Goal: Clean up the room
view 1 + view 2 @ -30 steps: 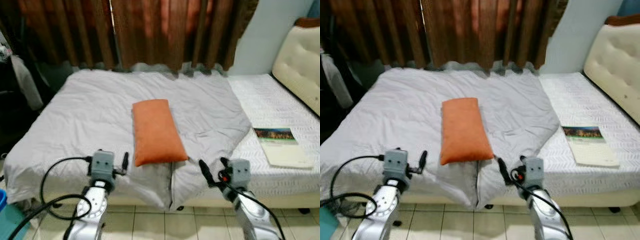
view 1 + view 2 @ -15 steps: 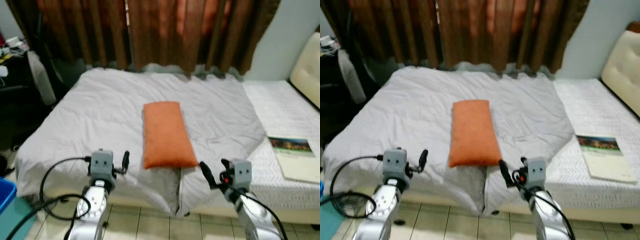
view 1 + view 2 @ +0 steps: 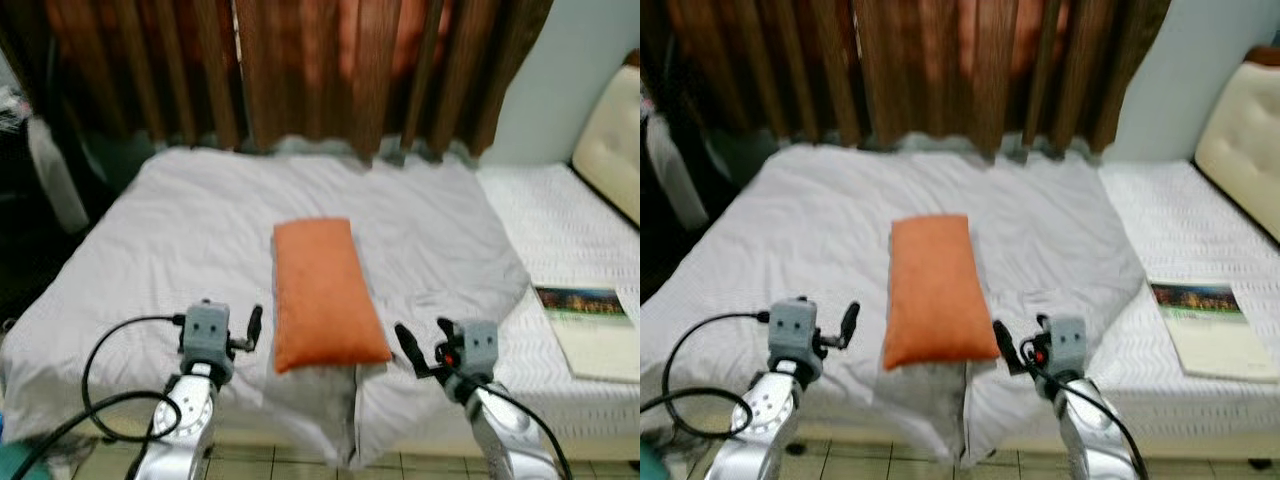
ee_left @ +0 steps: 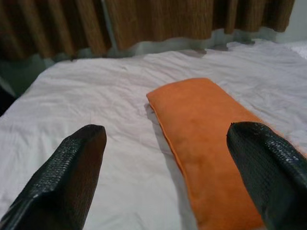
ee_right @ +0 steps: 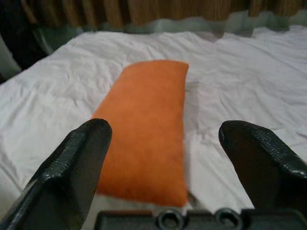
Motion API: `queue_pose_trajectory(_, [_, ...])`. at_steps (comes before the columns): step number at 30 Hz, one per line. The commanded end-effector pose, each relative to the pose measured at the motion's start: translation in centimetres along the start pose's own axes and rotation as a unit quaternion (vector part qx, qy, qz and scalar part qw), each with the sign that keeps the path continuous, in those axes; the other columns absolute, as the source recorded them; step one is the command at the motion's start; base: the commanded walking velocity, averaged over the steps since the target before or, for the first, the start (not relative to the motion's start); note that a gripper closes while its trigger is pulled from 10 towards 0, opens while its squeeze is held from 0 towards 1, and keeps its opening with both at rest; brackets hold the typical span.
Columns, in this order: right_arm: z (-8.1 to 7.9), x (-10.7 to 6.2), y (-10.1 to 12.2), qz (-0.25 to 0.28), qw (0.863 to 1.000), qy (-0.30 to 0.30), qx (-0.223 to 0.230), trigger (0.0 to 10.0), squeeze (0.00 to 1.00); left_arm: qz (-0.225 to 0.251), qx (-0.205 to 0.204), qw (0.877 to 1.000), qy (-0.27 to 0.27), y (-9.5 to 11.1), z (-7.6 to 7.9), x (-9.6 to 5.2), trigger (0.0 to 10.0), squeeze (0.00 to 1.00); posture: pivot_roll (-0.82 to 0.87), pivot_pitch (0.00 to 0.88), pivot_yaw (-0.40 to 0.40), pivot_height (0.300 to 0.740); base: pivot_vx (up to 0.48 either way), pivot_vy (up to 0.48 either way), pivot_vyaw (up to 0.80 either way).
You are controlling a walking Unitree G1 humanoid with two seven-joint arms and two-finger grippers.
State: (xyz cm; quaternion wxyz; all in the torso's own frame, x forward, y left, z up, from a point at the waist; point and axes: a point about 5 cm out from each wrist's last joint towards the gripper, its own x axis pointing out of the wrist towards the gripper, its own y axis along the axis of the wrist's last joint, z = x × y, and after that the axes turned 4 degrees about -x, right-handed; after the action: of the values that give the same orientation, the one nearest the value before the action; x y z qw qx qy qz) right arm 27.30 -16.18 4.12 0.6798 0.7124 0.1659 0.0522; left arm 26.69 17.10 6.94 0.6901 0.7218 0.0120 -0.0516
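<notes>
An orange pillow (image 3: 322, 292) lies lengthwise on the grey duvet (image 3: 200, 230) in the middle of the bed. My left gripper (image 4: 165, 191) is held up at the bed's near edge, left of the pillow, and it is open with nothing between its fingers (image 4: 67, 177). On the other side of the pillow my right gripper (image 5: 168, 167) is also open and empty, at the same height. The pillow (image 5: 144, 124) lies straight ahead of both wrist cameras, and neither gripper touches it.
A book (image 3: 592, 330) lies on the white sheet (image 3: 560, 220) at the right. A cream padded headboard (image 3: 612, 140) stands at the far right. Brown curtains (image 3: 300, 70) hang behind the bed. Dark clutter (image 3: 40, 170) sits at the left. Tiled floor (image 3: 300, 465) lies below.
The camera has shifted and moved a little closer to the bed. Both grippers keep the same open pose beside the pillow.
</notes>
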Motion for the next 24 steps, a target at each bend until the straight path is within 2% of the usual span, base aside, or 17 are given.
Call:
queue_pose_trajectory(1, [0.9, -0.2, 0.2, -0.001, 1.000, -0.009, -0.010, 10.0, 0.00, 0.004, -0.005, 1.000, -0.010, 0.3, 0.6, 0.3, 10.0, 0.00, 0.02, 0.000, -0.027, 0.740, 0.480, 0.000, -0.76])
queue_pose_trajectory(11, [0.7, -0.1, 0.1, -0.002, 1.000, 0.001, -0.009, 10.0, 0.00, 0.002, -0.011, 1.000, -0.007, 0.2, 0.7, 0.4, 10.0, 0.00, 0.02, 0.000, -0.024, 0.740, 0.480, 0.000, -0.08])
queue_pose_trajectory(20, [-0.2, 0.5, -0.3, -0.026, 0.999, 0.032, -0.021, 10.0, 0.00, -0.002, -0.017, 1.000, -0.007, -0.1, 0.8, 0.1, 10.0, 0.00, 0.03, 0.000, -0.036, 0.740, 0.480, 0.000, 0.45])
queue_pose_trajectory(23, [-0.4, 0.7, -0.4, -0.030, 0.999, 0.037, -0.013, 10.0, 0.00, -0.007, -0.024, 1.000, -0.012, -0.3, 0.7, 0.2, 10.0, 0.00, 0.03, 0.000, -0.036, 0.740, 0.480, 0.000, 0.00])
queue_pose_trajectory(24, [-0.9, 1.3, -0.4, -0.038, 0.998, 0.038, 0.018, 10.0, 0.00, -0.035, -0.040, 0.999, -0.010, -0.9, 0.1, 0.7, 10.0, 0.00, 0.04, 0.025, -0.037, 0.740, 0.000, 0.000, 0.00])
